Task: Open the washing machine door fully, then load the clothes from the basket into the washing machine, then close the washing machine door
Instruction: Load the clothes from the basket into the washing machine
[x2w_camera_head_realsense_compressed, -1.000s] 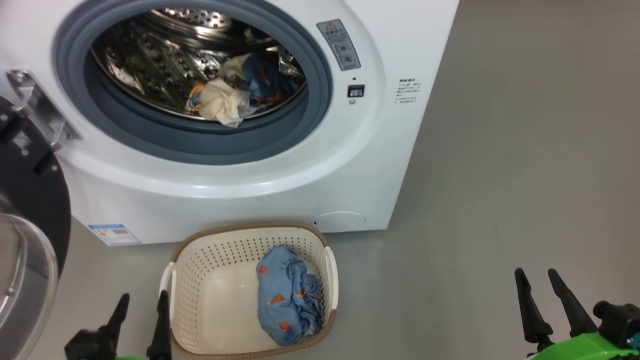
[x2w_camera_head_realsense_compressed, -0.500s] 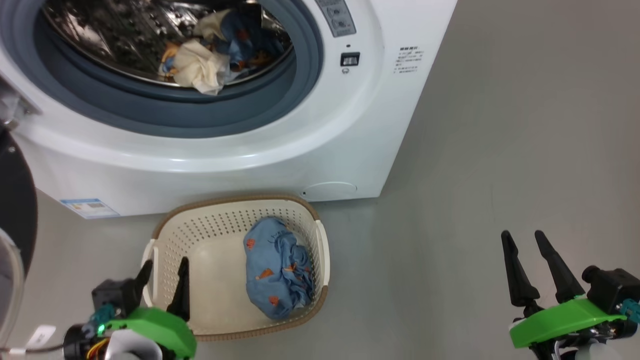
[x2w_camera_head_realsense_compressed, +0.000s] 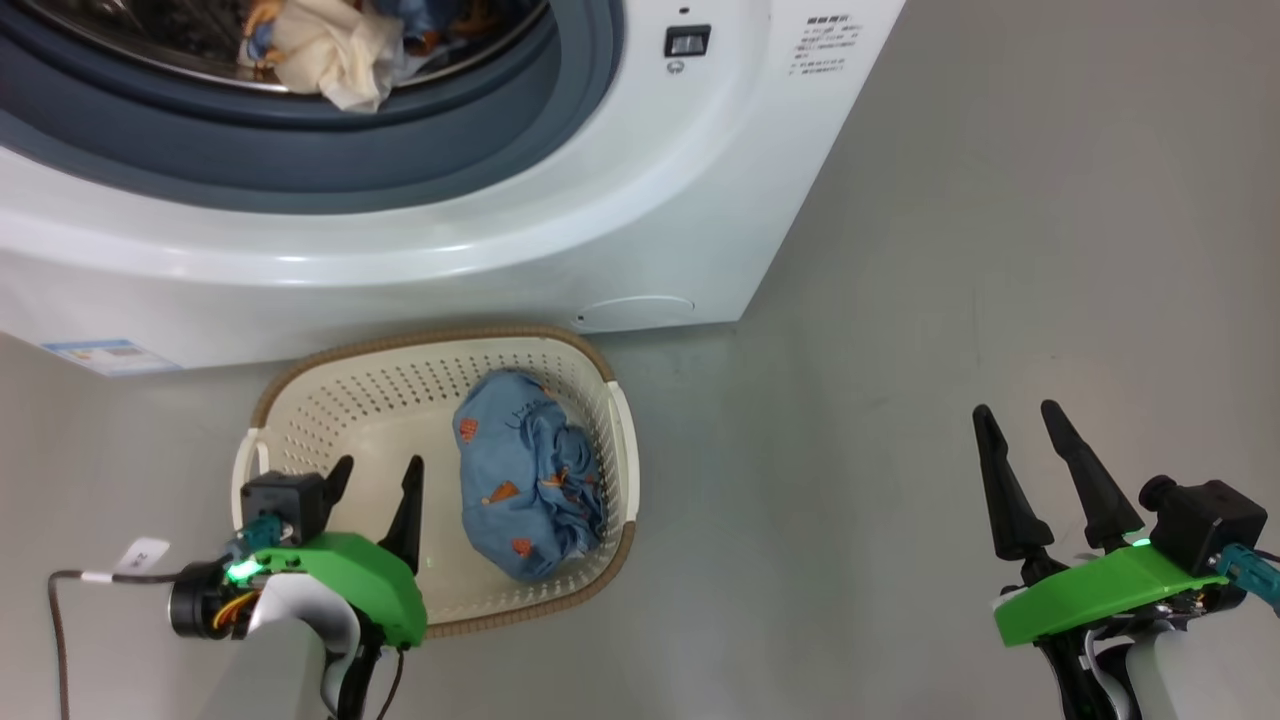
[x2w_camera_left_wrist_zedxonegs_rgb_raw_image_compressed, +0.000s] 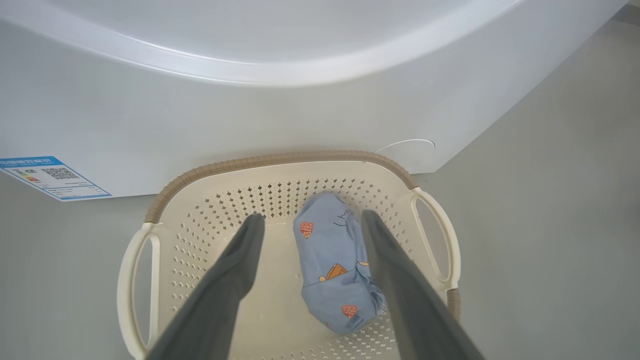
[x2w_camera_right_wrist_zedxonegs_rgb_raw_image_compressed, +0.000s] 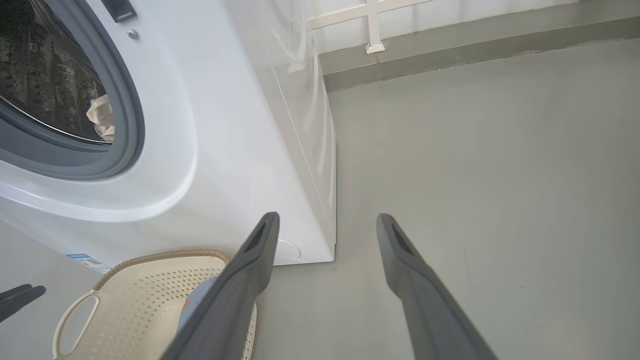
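The left gripper (x2w_camera_head_realsense_compressed: 377, 468), wide open and empty, hangs over the basket (x2w_camera_head_realsense_compressed: 420, 337), the blue garment (x2w_camera_head_realsense_compressed: 520, 480) just below-right, lengthwise along its fingers; the open, empty right gripper (x2w_camera_head_realsense_compressed: 1016, 410) is well apart.

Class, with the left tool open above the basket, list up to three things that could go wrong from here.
1. The blue garment lies bunched against the basket's right wall, off-centre to the open left tool. Descending straight may pinch only a fold, or snag the perforated wall and drag the basket.
2. A cream piece droops out toward the washing machine's grey gasket. It could be trapped there when the machine is closed.
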